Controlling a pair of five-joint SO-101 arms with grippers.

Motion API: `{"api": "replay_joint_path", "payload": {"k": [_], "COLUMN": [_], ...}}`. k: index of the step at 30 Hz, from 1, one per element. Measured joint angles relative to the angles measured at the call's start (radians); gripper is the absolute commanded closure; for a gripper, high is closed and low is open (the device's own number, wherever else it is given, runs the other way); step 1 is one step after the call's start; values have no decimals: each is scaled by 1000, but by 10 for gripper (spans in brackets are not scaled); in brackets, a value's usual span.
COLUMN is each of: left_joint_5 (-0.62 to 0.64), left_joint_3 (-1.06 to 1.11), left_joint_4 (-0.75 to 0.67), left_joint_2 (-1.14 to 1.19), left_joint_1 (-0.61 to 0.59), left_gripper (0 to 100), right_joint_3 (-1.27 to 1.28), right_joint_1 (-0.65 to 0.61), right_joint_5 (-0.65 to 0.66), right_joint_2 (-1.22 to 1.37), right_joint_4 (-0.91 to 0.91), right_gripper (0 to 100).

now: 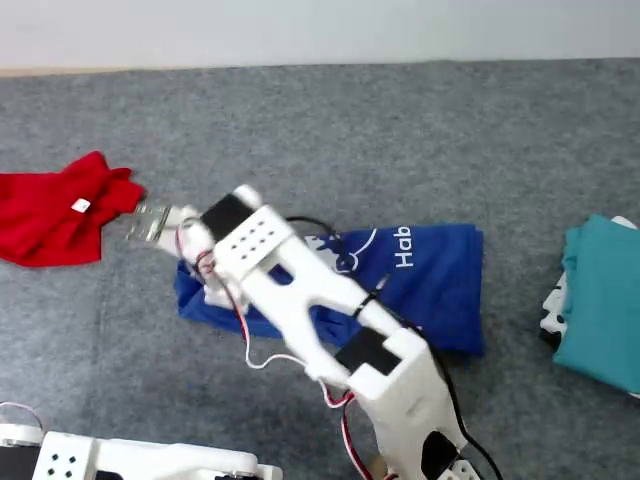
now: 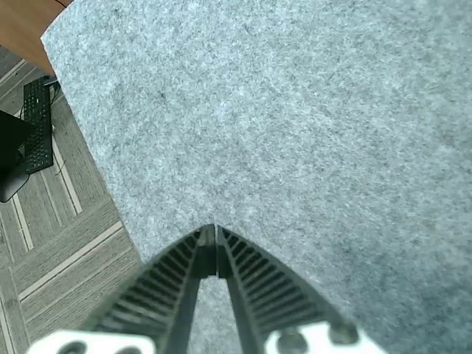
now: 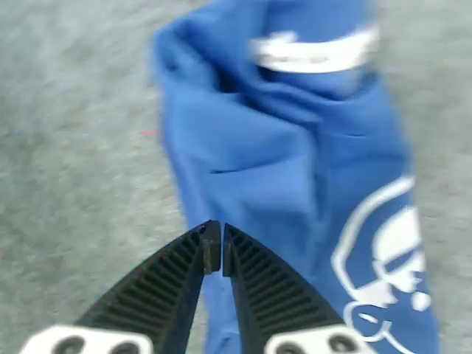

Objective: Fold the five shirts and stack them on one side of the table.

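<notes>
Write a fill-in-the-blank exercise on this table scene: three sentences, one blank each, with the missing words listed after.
1. The crumpled shirt at the high view's left is ___.
2. The printed shirt beside the right gripper is ___.
3. The left gripper, over bare grey felt, has its fingers ___.
Missing words: red; blue; shut.
</notes>
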Motion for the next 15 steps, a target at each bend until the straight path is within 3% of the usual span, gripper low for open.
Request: {"api": "replay_joint_path", "payload": {"k": [7,15], "left_joint_5": [0,0], "left_joint_3": [0,0], "left_joint_4": [0,0], "left_joint_2": [0,0], "left_joint_1": [0,0], "left_gripper": [979,979], "right_joint_3": [2,-118], "right_joint_1": [2,190], "right_joint_5": [-43,15], "right_joint_2": [152,192], "right_joint_4": [-49,-190], "right_gripper": [990,990]}}
